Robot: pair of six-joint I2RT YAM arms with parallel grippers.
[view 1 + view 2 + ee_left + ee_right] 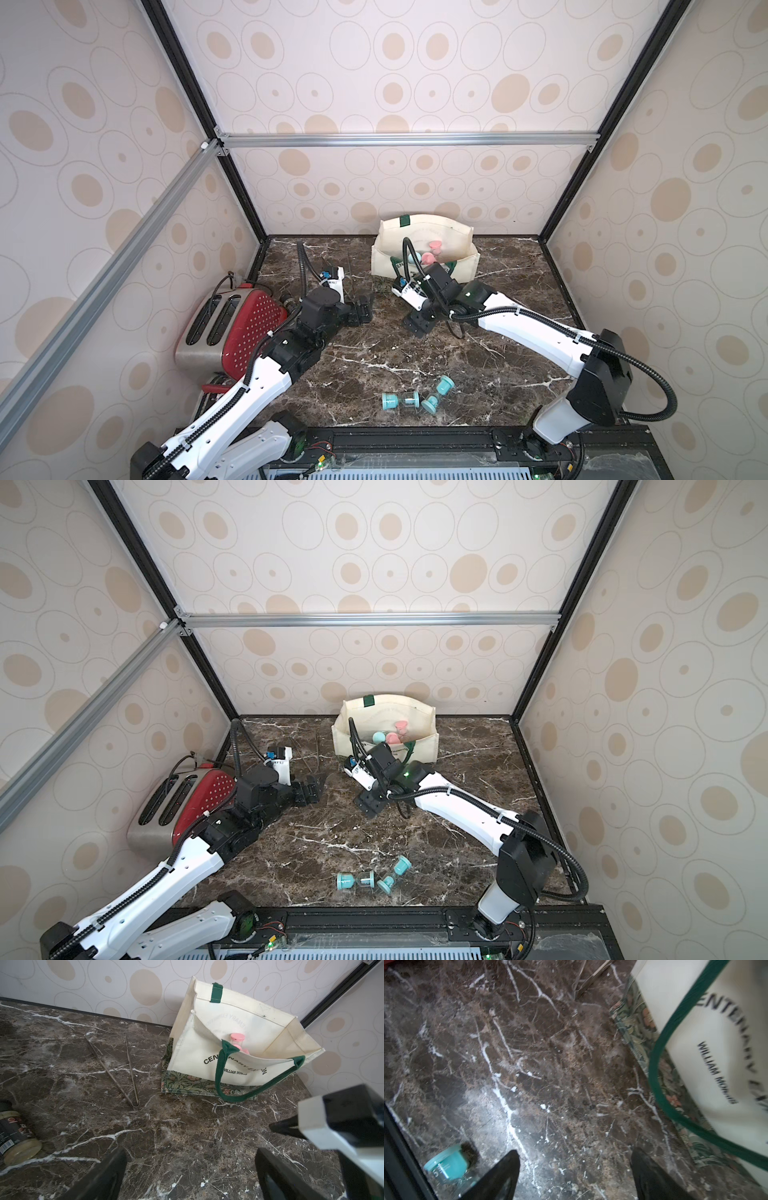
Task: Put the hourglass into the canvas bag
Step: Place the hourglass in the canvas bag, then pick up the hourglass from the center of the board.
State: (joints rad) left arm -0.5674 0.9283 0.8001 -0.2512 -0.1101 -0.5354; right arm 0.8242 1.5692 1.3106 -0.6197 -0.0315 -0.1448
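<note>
The dark marble table [374,365] carries everything. The canvas bag [415,228] stands with its mouth open just ahead of the right gripper [419,323], backed against the far wall, and one green handle droops down its printed front toward that gripper. A red toaster [245,328] sits behind the left gripper [360,312] and to its outer side, close by the left arm.

Both grippers hang well above the table, near each other. The left gripper has its jaws apart and holds nothing, with only bare marble between the fingers in the left wrist view. The right gripper is the same — jaws spread and empty.

Pink hourglasses [432,253] lie inside the bag, ahead of the right gripper, with a teal cap [379,737] beside them. Two teal hourglasses [415,398] lie on their sides on the table, well behind the right gripper and close to the front edge, ends nearly touching.

Thin metal tongs [128,1076] lie ahead of the left gripper, beside the bag. A small spice jar [16,1134] lies toppled — off to that gripper's outer side.
</note>
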